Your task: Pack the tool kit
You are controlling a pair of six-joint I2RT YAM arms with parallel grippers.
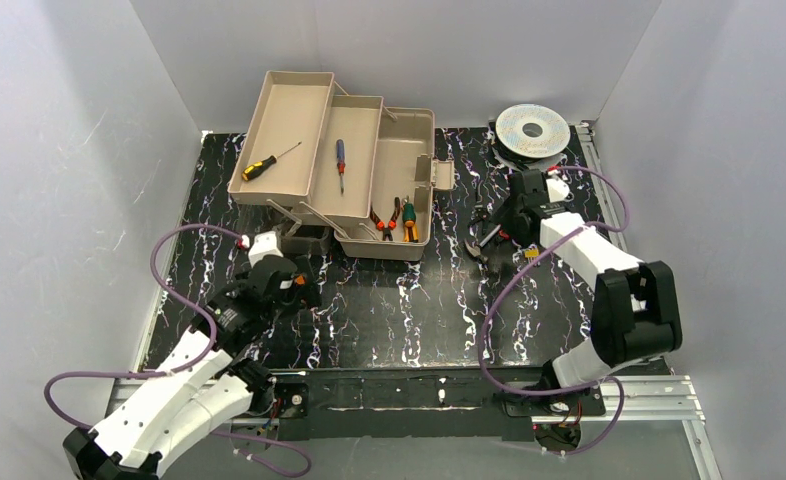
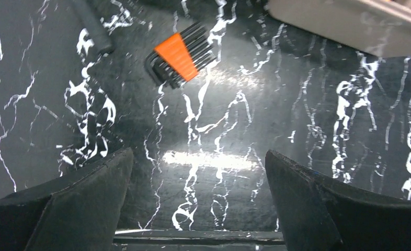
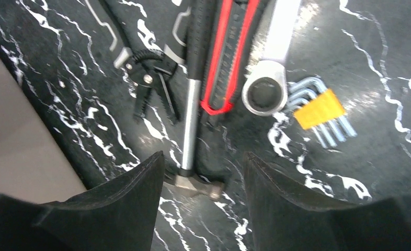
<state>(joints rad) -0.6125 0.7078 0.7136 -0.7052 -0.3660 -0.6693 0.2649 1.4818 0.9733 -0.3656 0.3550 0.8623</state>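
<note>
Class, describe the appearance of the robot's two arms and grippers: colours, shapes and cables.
Both the left arm and right arm have white shells with black joints. A purple cable loops along each. The left gripper and right gripper each have two matte black, wedge-shaped fingers.

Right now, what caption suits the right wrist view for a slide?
Right gripper hovers open over a hammer, beside pliers, a red utility knife, a ring spanner and yellow-clipped hex keys.
</note>
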